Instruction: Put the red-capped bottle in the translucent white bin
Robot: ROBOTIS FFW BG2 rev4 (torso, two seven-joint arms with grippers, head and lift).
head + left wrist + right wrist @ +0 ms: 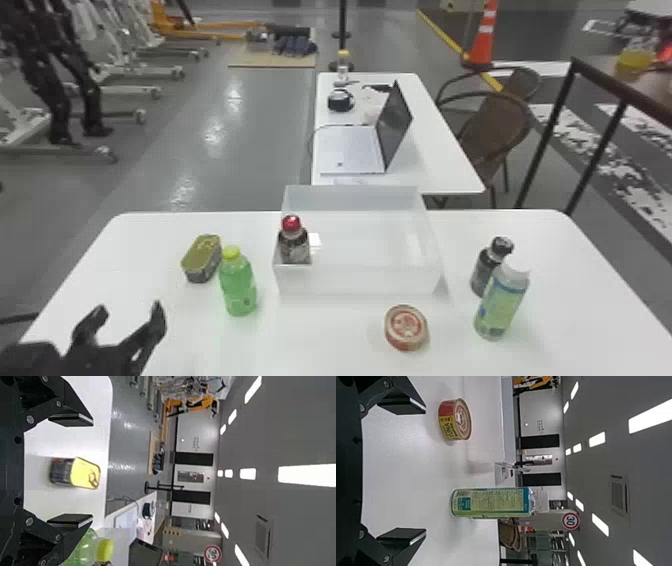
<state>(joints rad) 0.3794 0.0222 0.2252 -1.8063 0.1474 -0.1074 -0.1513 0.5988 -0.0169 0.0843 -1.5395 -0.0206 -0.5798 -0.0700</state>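
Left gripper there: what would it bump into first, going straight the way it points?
Probably the small yellow-lidded tin, which lines up between the open fingers of the left gripper in its wrist view; depth is unclear, so it might pass over.

The bottle (295, 246), dark with a shiny red cap (291, 223), stands upright inside the bin (360, 280), at its near left corner; the bin, rectangular, open-topped and translucent white, sits flat on the white table (320, 340)
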